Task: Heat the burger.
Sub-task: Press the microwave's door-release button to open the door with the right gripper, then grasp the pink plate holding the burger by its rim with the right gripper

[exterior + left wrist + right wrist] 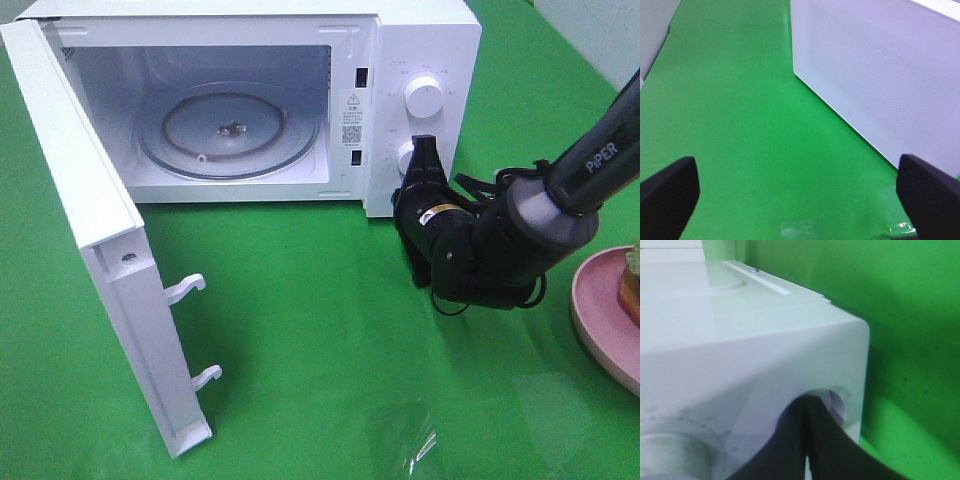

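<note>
Microwave (430, 50) door (100, 240) stands wide open to the left, cavity and glass turntable (228, 130) exposed. Open green desk (300, 320) runs from the door's free edge across the front to the pink plate (600, 320) at the right margin. Left claw (799, 197) is spread wide, holding nothing, over the desk just beside the door's outer face. Right claw (424, 150) is pinched shut with its tips at the lower knob (405, 158), contact not resolvable; the burger (631, 285) sits on the plate, mostly cut off by the frame, well to that claw's right.
</note>
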Controlling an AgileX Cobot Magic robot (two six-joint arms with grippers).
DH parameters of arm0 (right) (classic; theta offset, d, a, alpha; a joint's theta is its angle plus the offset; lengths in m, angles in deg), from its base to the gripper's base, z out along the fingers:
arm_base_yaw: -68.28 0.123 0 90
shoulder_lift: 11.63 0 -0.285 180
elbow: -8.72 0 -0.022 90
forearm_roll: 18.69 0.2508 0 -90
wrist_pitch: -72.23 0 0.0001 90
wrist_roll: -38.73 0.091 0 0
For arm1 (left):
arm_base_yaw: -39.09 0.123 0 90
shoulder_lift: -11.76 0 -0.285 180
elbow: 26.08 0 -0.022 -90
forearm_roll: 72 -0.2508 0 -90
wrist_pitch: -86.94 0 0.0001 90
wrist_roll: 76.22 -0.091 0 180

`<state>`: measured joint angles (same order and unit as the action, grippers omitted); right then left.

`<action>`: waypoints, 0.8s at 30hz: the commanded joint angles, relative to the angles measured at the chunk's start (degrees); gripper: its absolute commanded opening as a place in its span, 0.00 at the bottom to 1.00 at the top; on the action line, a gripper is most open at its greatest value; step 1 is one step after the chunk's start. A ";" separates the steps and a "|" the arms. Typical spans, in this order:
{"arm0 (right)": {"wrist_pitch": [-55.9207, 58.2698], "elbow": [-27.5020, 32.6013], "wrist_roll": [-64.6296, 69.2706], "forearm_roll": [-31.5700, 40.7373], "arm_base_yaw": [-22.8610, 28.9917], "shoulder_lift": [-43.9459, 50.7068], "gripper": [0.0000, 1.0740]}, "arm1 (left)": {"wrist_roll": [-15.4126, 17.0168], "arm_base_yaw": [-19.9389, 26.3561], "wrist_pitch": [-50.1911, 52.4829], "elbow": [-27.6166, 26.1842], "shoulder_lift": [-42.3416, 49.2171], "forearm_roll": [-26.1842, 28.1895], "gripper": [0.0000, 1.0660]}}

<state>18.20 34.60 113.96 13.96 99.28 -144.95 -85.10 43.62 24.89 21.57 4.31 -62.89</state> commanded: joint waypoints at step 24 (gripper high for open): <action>5.90 17.48 -0.80 -13.98 -0.86 16.27 0.01 | 0.06 -0.34 0.80 0.00 0.92 0.34 0.94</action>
<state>22.49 51.27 117.68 0.73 98.53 -131.83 -85.10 43.62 24.89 21.57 4.31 -62.89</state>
